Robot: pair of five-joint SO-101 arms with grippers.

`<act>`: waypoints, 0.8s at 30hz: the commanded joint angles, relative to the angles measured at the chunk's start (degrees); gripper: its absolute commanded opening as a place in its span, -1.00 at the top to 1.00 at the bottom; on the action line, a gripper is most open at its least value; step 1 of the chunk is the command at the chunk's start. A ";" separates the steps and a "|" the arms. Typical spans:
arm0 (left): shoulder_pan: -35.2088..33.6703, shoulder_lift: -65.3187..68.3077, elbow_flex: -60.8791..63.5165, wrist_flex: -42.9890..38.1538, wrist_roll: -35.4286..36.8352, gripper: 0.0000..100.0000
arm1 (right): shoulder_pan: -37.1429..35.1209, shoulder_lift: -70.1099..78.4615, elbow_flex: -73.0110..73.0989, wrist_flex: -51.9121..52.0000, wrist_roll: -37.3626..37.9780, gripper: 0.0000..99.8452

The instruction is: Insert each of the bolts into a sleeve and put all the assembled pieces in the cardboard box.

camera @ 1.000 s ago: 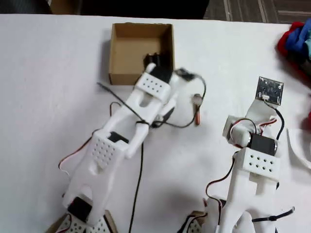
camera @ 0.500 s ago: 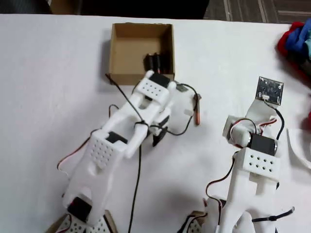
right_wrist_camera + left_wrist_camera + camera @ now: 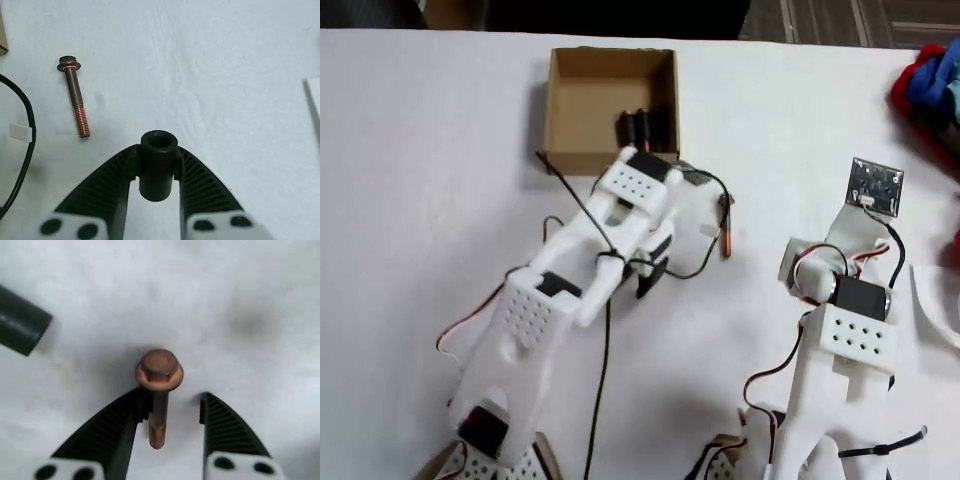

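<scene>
My left gripper [image 3: 174, 395] is open around a copper bolt [image 3: 159, 371] on the white table; the shaft rests against one finger and stands clear of the other. A black sleeve [image 3: 20, 326] lies beyond it to one side. In the high view this gripper [image 3: 655, 265] points down, just in front of the cardboard box [image 3: 567, 100]. The box holds dark assembled pieces [image 3: 642, 128]. My right gripper [image 3: 158, 152] is shut on an upright black sleeve [image 3: 158, 172]. A second copper bolt [image 3: 74, 97] [image 3: 725, 228] lies loose between the two arms.
The left arm's black cable [image 3: 705, 262] loops over the table beside the loose bolt, with a white tag [image 3: 708, 231] on it. Coloured cloth [image 3: 928, 80] lies at the far right. A white curved object [image 3: 932, 310] sits at the right edge.
The left arm's wrist has drawn back a little from the box and sunk lower, and its cable loop now crosses the loose bolt's head. The right arm has not moved.
</scene>
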 commanded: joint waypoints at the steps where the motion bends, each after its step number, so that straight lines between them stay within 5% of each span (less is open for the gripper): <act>1: -0.62 -3.34 -3.56 -4.22 0.62 0.72 | -0.22 -1.89 -0.35 -0.92 -0.09 0.96; 24: -1.93 5.63 -6.90 -1.05 0.53 0.77 | -0.22 -1.89 -0.35 -0.92 -0.09 0.96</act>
